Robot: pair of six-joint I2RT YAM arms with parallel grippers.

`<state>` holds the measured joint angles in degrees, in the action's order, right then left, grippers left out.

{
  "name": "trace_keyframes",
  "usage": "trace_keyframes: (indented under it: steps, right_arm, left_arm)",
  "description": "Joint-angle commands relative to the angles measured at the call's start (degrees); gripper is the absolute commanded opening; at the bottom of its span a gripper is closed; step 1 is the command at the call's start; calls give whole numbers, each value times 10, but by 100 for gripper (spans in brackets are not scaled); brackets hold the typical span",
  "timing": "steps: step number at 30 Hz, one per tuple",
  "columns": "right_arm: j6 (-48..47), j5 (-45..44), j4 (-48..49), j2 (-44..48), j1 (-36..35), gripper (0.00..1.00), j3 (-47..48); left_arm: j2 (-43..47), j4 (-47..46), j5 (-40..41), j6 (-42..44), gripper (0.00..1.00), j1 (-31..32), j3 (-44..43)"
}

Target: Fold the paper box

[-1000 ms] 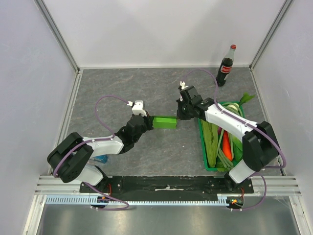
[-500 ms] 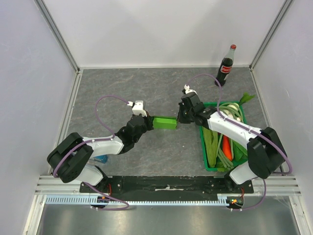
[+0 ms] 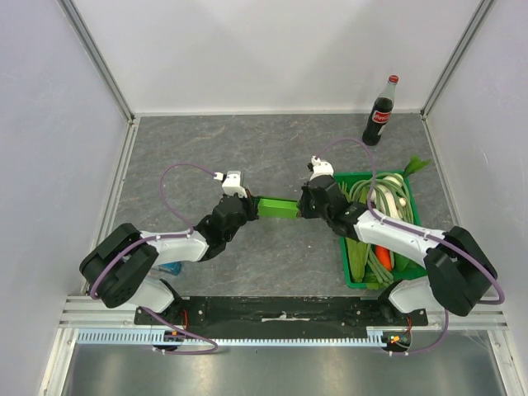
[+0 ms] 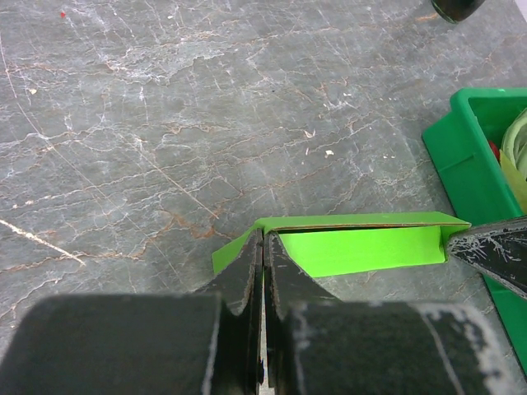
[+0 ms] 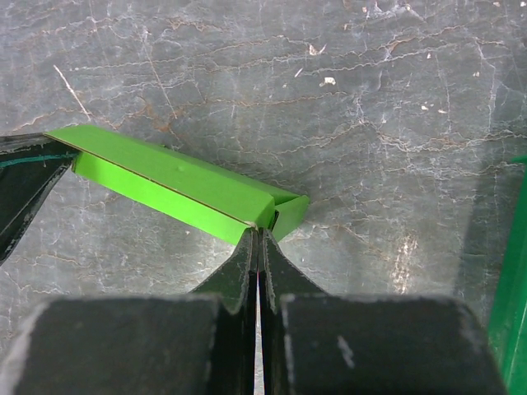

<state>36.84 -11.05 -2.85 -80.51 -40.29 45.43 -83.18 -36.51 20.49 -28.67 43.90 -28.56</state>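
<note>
paper box point(image 3: 278, 206) mid-table, left of crate point(image 3: 356, 285) | left gripper point(image 4: 263, 243) clamped on left end | right gripper point(image 5: 258, 239) clamped on right end | pinched flaps visible only from wrists; bottle point(image 3: 380, 111), far right, whole only from top

A blue block point(image 3: 170, 267) near the tabletop's point(image 3: 206, 140) near left corner lies mostly hidden under the left arm point(image 3: 169, 243); the green crate point(image 4: 473, 169) runs off the left wrist view's right edge.
</note>
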Motion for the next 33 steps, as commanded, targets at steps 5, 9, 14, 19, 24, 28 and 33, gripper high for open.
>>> trace_keyframes:
  steps: [5, 9, 14, 19, 24, 28, 33]
  right_arm:
    - [-41, -2, 115, 35, -3, 0, -78]
    - [-46, 11, 95, 35, -3, 0, -73]
    - [-34, 23, 30, 22, -1, 5, -10]
    - [-91, 20, -45, 32, -1, 34, 31]
    - [-201, 30, -90, 50, -1, 61, 66]
    - [-390, 99, -54, 53, -1, 73, 54]
    - [-519, 129, 98, 98, -3, 81, -38]
  left_arm:
    - [-28, 32, -5, -7, 2, 9, 32]
    - [-31, 29, 0, -7, 2, 14, 34]
    - [-26, 30, 13, -8, 2, 16, 36]
    - [-22, 36, 18, -2, 2, 17, 36]
    - [-23, 36, 17, -2, 2, 17, 33]
    - [-27, 36, 19, 0, 2, 18, 32]
    - [-26, 36, 18, 1, 2, 18, 32]
